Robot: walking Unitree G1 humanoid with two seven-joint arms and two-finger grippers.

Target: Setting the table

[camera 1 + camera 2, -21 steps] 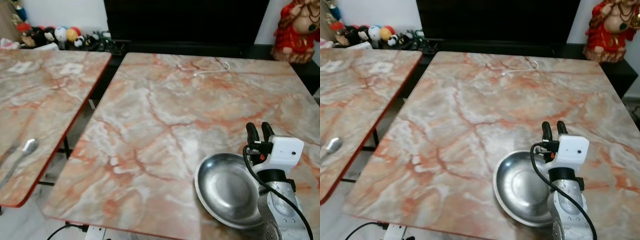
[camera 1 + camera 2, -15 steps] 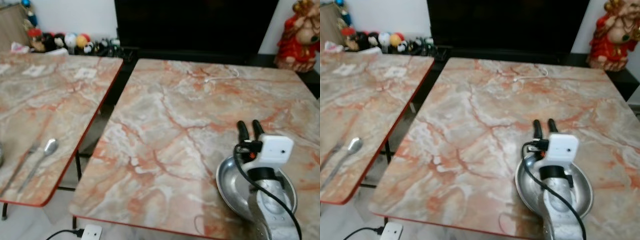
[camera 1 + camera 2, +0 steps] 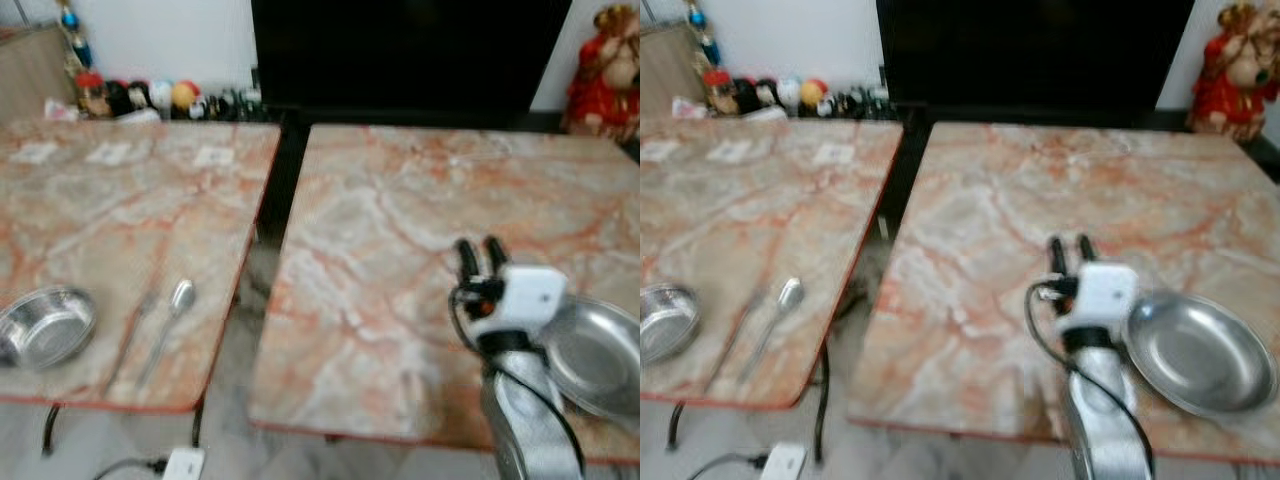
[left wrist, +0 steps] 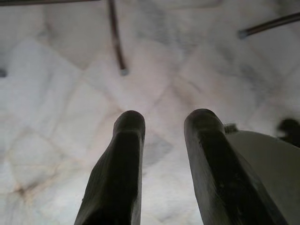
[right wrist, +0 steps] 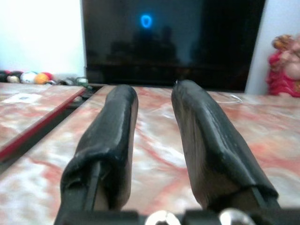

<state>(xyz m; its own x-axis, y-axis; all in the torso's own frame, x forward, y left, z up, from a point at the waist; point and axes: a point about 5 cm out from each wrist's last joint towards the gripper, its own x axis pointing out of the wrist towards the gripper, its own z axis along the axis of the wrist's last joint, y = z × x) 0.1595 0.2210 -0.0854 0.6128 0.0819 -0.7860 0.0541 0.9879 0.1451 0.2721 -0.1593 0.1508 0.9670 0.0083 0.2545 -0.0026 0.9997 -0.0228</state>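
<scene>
A shallow steel plate [image 3: 1198, 352] lies on the right marble table [image 3: 990, 230], near its front right corner. My right gripper [image 3: 1071, 245] hovers over that table just left of the plate, open, nothing between its fingers [image 5: 110, 126]. On the left marble table [image 3: 110, 210] a small steel bowl [image 3: 45, 325] sits near the front edge, with a spoon [image 3: 172, 312] and a fork [image 3: 128, 335] lying side by side to its right. My left gripper [image 4: 161, 122] hangs low over the tiled floor, open and empty.
A dark gap [image 3: 275, 200] separates the two tables. A black TV unit [image 3: 1030, 50] stands behind them, a red figurine [image 3: 1230, 70] at the back right, small toys [image 3: 150, 98] at the back left. The white block [image 3: 180, 465] and cable low in view are part of my left gripper.
The camera has swung left, bringing the left table's bowl into view. The plate, earlier under and left of my right arm, now lies to its right.
</scene>
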